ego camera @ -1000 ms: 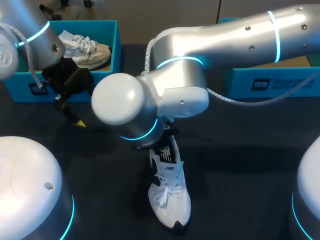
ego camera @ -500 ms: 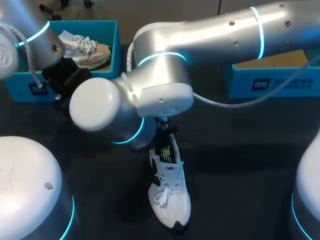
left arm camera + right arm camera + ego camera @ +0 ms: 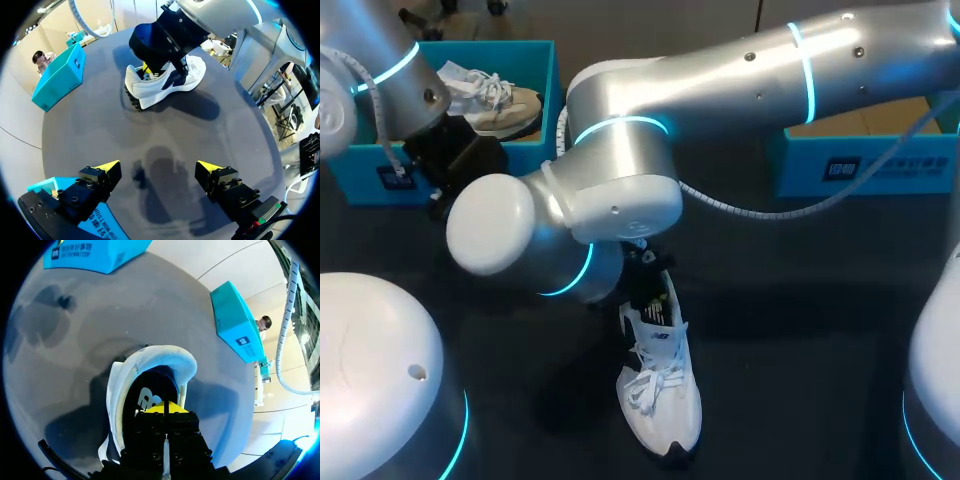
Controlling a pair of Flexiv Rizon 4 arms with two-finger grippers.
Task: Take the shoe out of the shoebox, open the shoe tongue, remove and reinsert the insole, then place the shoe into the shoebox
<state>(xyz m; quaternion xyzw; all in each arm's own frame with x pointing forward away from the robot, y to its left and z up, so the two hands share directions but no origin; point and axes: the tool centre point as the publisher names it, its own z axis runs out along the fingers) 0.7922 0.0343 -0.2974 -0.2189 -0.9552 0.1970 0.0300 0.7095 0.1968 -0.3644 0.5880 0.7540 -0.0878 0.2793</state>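
One white shoe [image 3: 660,400] with black parts stands on its sole in the middle of the dark table [image 3: 800,330], outside of any box. Its toe points toward the robot and its heel away. The right gripper [image 3: 165,407] reaches down into the shoe's opening at the heel end. Its two fingers are pressed together, and the yellow tips sit just over the black insole [image 3: 147,400]. If something is pinched between the tips, I cannot tell.

The left gripper [image 3: 157,167] hangs above bare table with the shoe well ahead of it. Its fingers are spread wide and nothing is between them. This gripper is close to the teal shoebox [image 3: 545,120] at the far left, where a second, beige shoe [image 3: 495,100] lies inside. Another teal box [image 3: 880,165] stands at the far right.
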